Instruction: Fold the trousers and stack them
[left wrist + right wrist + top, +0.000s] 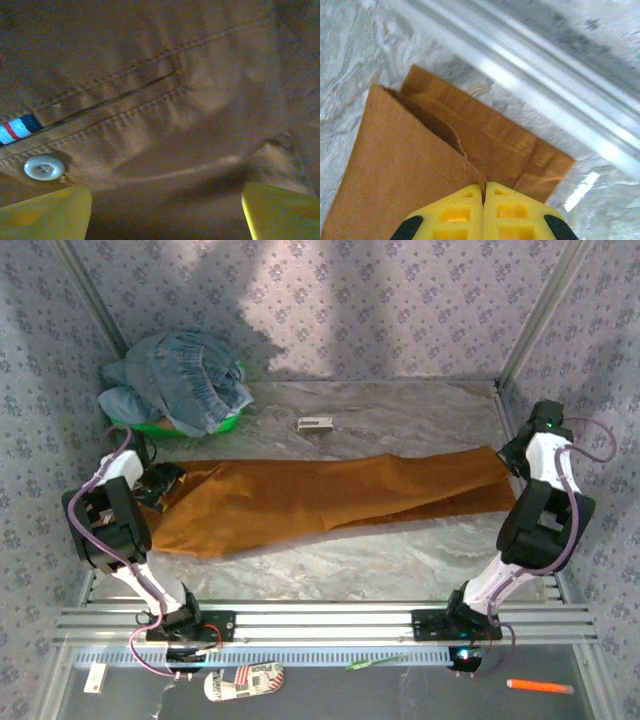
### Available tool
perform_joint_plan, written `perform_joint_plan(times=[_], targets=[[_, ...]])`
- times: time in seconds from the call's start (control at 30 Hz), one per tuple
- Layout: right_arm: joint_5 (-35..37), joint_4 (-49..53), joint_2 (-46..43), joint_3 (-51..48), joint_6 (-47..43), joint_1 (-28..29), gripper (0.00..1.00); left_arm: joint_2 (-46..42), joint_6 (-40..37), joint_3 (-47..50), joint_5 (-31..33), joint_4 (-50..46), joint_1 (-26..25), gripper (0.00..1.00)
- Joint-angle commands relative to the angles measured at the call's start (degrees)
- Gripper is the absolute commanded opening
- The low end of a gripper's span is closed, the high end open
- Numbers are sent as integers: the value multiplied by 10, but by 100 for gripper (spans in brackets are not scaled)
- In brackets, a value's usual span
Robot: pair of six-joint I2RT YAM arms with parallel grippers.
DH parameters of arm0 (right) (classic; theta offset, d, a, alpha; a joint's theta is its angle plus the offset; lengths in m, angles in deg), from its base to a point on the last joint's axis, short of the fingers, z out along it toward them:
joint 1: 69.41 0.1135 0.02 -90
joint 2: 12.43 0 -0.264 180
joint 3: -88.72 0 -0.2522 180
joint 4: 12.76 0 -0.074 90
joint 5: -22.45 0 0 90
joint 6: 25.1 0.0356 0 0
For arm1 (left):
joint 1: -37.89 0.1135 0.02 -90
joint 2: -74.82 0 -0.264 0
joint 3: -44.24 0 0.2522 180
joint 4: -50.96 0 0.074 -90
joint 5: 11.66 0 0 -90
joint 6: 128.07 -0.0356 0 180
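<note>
Gripping trousers [410,165] hem, right end effector [483,187]

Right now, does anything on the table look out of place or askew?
Mildly: at the right tool, the two leg ends of the trousers do not line up, one hem sticking out past the other. A small box also lies just beyond the trousers.

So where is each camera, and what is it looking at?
Top camera: high up behind the robot, looking down at the table, orange trousers, left arm and right arm.
Left wrist camera: on the left arm, close over the trousers' waist with a white button; its yellow jaws open.
Right wrist camera: on the right arm, looking down at the leg ends; jaws shut on the cloth.
All three share the trousers.
</note>
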Motion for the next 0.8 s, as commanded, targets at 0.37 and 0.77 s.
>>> perform_joint_plan(times=[0.37, 0.77], targets=[[38, 20, 41, -35, 9, -43, 46, 11, 28, 22, -17, 25, -12, 81], [20, 124, 191, 125, -93, 11, 70, -47, -35, -9, 53, -45, -124, 87]])
